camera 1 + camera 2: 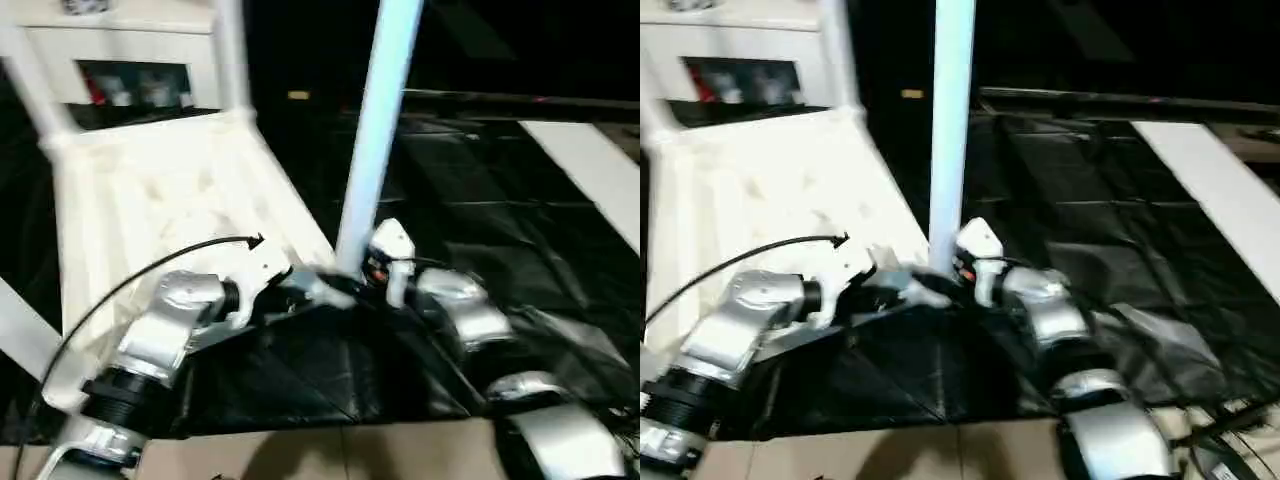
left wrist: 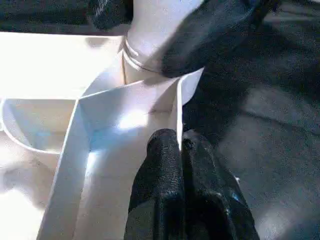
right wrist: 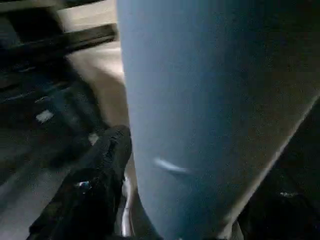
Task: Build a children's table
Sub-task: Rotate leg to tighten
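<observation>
The leg [image 1: 378, 130] stands upright at frame centre (long axis vertical), clasped by the right gripper [image 3: 165, 200]; the left gripper [image 2: 181, 150] pinches the top [image 1: 150, 190] rim.

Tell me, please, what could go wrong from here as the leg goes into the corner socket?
The left gripper pinches only the thin rim of the table top, so the top might slip or twist. The right gripper holds the upright leg low near the socket, so its long free end could lean and bind.
</observation>
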### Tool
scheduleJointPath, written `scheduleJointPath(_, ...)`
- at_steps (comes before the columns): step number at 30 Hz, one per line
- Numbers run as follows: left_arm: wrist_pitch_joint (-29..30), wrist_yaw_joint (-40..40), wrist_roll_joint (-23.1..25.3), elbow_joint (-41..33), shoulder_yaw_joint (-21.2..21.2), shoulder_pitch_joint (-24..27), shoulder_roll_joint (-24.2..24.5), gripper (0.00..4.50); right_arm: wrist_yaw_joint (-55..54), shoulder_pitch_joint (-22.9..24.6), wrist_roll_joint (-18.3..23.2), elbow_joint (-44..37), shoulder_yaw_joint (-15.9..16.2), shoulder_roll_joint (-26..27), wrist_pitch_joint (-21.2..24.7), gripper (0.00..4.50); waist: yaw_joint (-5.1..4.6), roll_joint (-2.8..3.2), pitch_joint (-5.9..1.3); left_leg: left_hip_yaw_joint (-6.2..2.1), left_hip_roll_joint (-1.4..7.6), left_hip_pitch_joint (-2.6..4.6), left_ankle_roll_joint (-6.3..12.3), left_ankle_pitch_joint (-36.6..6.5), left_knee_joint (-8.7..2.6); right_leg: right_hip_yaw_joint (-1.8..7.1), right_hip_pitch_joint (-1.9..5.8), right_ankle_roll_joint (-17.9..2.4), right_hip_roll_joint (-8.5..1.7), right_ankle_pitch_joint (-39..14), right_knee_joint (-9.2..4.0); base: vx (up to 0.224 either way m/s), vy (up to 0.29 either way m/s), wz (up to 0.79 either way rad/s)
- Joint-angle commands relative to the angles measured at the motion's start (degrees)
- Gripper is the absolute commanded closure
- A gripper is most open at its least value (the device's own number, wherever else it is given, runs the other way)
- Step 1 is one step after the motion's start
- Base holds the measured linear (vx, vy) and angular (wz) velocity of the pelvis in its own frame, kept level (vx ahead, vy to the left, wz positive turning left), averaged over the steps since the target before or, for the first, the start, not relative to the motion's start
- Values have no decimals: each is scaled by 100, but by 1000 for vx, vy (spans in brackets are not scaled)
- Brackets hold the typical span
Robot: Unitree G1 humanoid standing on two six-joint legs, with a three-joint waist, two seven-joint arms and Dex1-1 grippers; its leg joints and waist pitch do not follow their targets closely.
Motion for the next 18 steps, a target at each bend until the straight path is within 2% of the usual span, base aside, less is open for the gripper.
scheduleJointPath(1, -301, -220, -236, 189, -91, -142, -78, 450, 947, 224, -35, -76, 489, 39, 171, 159, 9, 13, -279, 140, -91, -8, 544, -955, -259, 143, 321, -1409, -174, -277, -293, 0, 0, 0)
scheduleJointPath(6, -563, -578, -255, 648, -46, -389, 162, 450, 1858, 331, -53, -291, 732, -291, 280, 159, 96, 9, -251, 154, -58, 1, 375, -1260, -272, 141, 314, -1307, -201, -821, -321, 0, 0, 0)
scheduleJointPath(7, -629, -665, -236, 767, -52, -449, 214, 450, 1988, 361, -64, -341, 785, -333, 304, 181, 116, 11, -248, 153, -58, 6, 338, -1320, -275, 145, 305, -1262, -206, -978, -333, 0, 0, 0)
scheduleJointPath(11, -781, -799, -209, 983, -67, -551, 285, 450, 2170, 450, -79, -469, 891, -384, 330, 199, 154, 5, -231, 139, -61, 7, 208, -1544, -290, 159, 280, -1072, -233, -1543, -383, 0, 0, 0)
scheduleJointPath(18, -943, -810, -252, 1147, -70, -560, 254, 450, 1970, 587, -40, -631, 883, -255, 468, 246, 156, -8, -246, 123, -59, -7, 170, -1474, -295, 154, 286, -1027, -233, -1528, -367, 0, 0, 0)
